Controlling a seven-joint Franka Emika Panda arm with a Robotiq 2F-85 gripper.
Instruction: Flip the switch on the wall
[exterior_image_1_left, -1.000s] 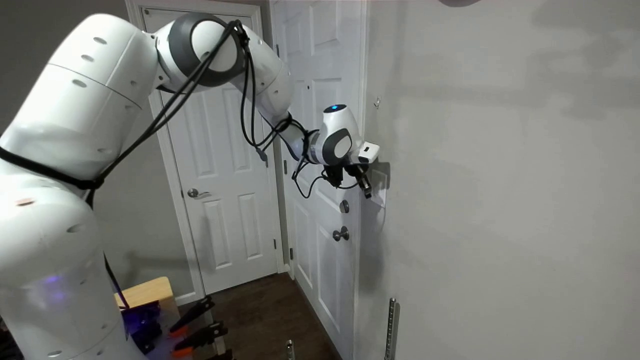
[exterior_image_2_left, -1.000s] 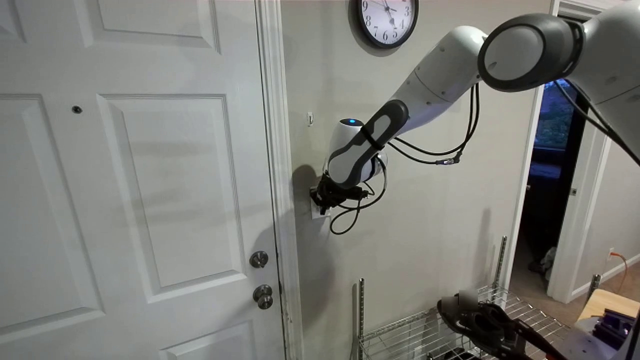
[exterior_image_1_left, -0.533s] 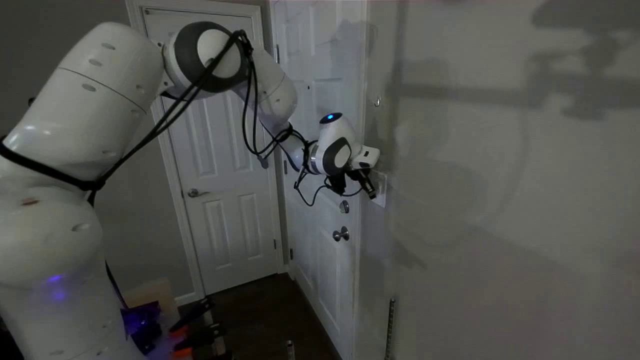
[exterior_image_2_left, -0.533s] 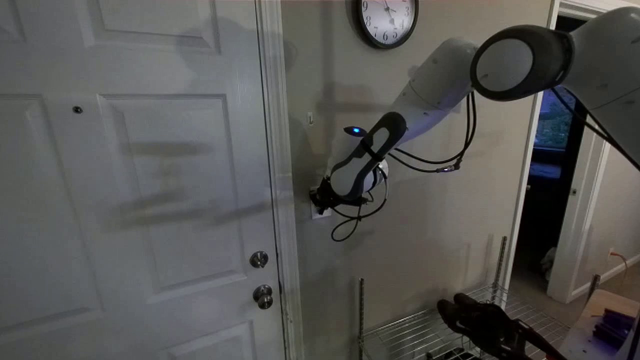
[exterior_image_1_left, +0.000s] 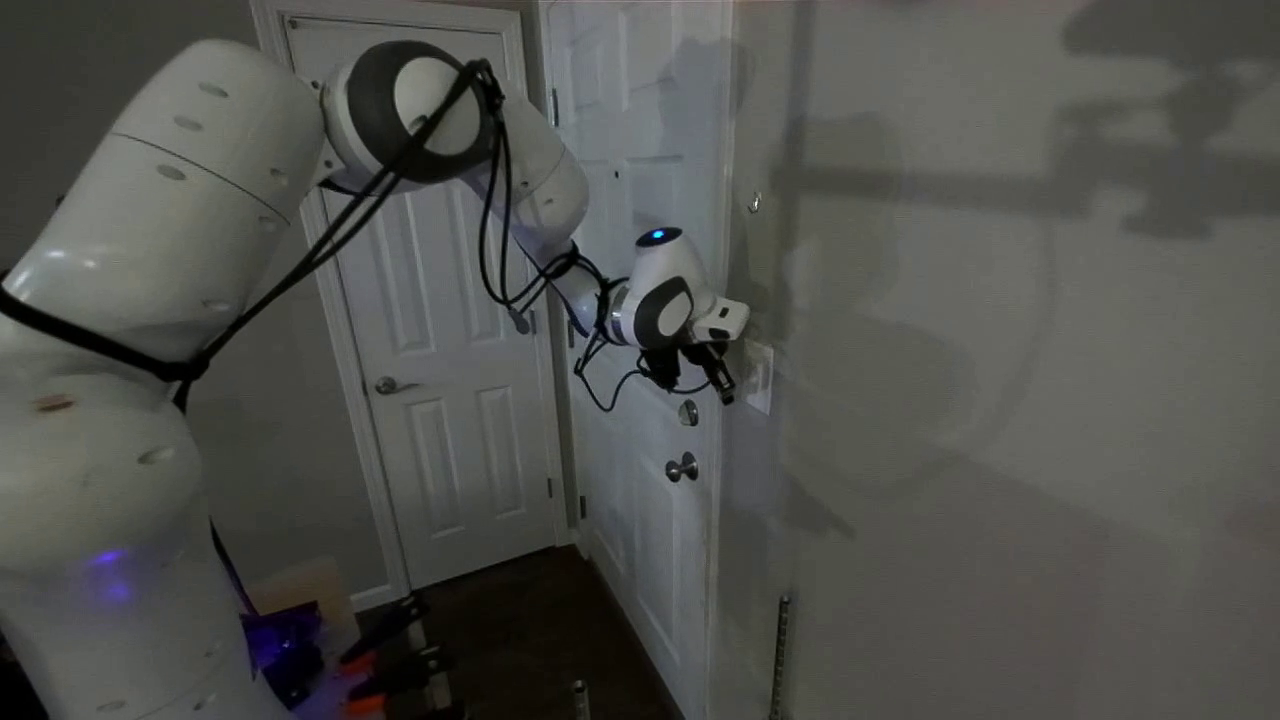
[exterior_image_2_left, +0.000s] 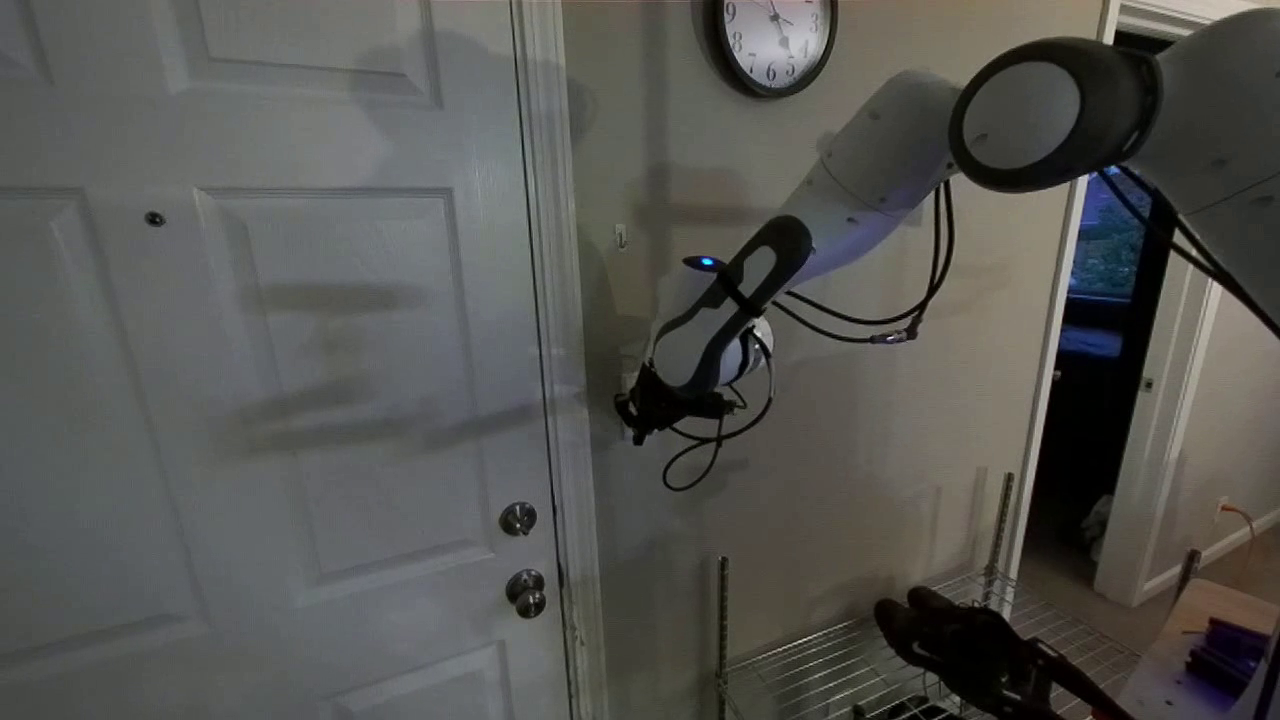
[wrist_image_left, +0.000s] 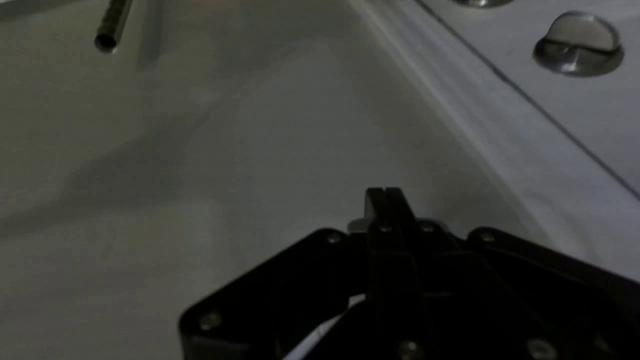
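Observation:
The switch (exterior_image_1_left: 760, 377), a white upright plate, is on the off-white wall (exterior_image_1_left: 1000, 420) beside the door frame. In an exterior view (exterior_image_2_left: 850, 480) the same wall shows, with the plate mostly hidden behind my gripper (exterior_image_2_left: 640, 436). My gripper (exterior_image_1_left: 727, 396) is just in front of the plate, pointing down at a slant, with a small gap visible between them. In the wrist view the gripper (wrist_image_left: 384, 191) has its fingertips together with nothing between them, over bare wall (wrist_image_left: 290, 125). A white sliver shows between its links; I cannot tell if it is the plate.
A white panelled door (exterior_image_2_left: 340, 380) with a round knob (exterior_image_2_left: 526, 594) and a deadbolt (exterior_image_2_left: 518, 518) is beside the switch. A small hook (exterior_image_1_left: 754, 203) and a clock (exterior_image_2_left: 775, 45) are above. A wire shelf (exterior_image_2_left: 800, 670) with black items stands below. The room is dim.
The room went from bright to dim between one second and half a second ago. My gripper moved down along the plate, then drew back from the wall, uncovering more of the plate.

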